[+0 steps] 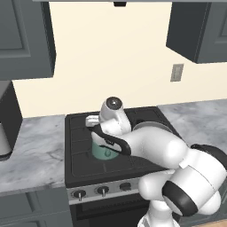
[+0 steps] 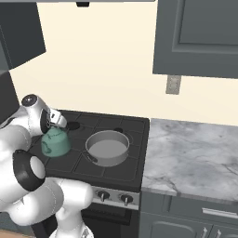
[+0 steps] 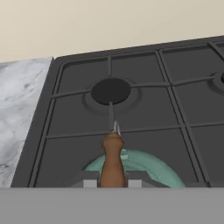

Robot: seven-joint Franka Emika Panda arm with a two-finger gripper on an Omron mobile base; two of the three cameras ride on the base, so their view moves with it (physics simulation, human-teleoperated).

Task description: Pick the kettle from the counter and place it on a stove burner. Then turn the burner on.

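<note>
The squat teal-green rounded kettle (image 2: 56, 142) hangs from the tool (image 3: 113, 180), which is clenched on the orange-brown bar (image 3: 112, 162) of its wire handle. It sits over the front-left part of the black stove top (image 1: 84, 133). The round black burner disc (image 3: 110, 90) under cast-iron grate bars lies straight ahead of the tool, and the handle bar runs toward it. The right base view adds the wide grey metal pan (image 2: 108, 147) just beside the kettle, with the veined marble counter (image 2: 195, 158) farther out.
</note>
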